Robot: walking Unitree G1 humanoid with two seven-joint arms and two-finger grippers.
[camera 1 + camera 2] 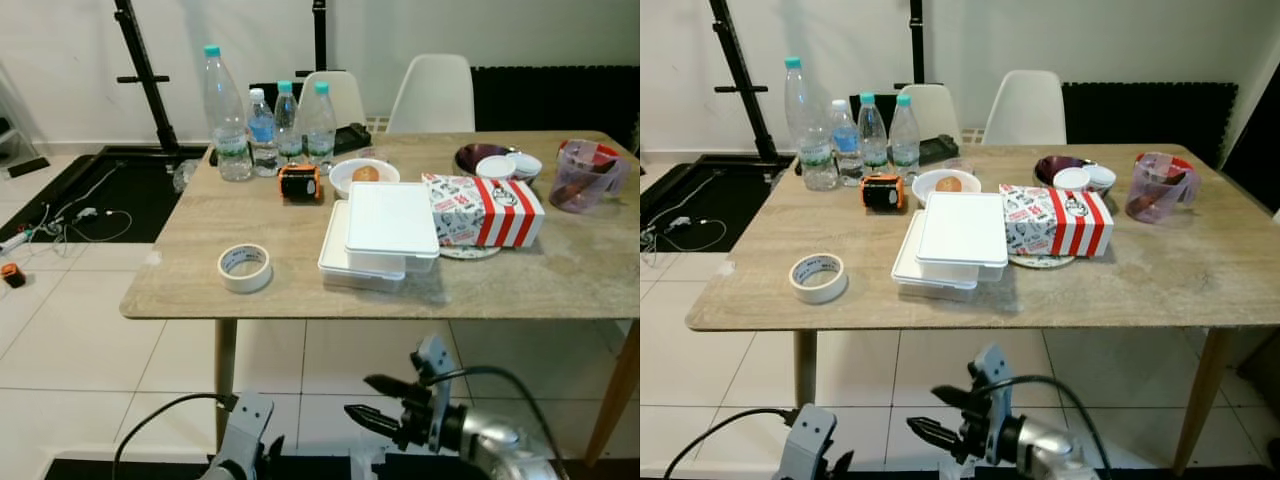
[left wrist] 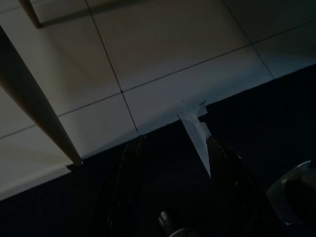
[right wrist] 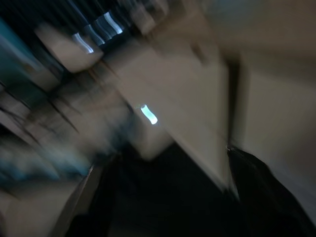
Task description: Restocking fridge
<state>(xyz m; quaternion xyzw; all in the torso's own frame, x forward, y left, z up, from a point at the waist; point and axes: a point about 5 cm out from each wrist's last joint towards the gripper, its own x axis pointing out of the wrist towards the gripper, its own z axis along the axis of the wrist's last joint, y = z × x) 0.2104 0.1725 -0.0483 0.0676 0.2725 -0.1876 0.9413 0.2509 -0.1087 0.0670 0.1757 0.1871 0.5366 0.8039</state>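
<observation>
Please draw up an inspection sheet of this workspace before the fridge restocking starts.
Surface: light wooden table, crowded along its far half.
Job's things: four clear plastic water bottles upright at the far left; two stacked white lidded containers; red-and-white striped food box; white bowl holding a bun.
Clutter: roll of masking tape; small orange-and-black device; pink plastic jug; dark bowl.
Grippers: right gripper open, below the table edge; left gripper open, pointed at the floor.
Cables: white cables on the floor at left.
Surroundings: two white chairs; tiled floor.
</observation>
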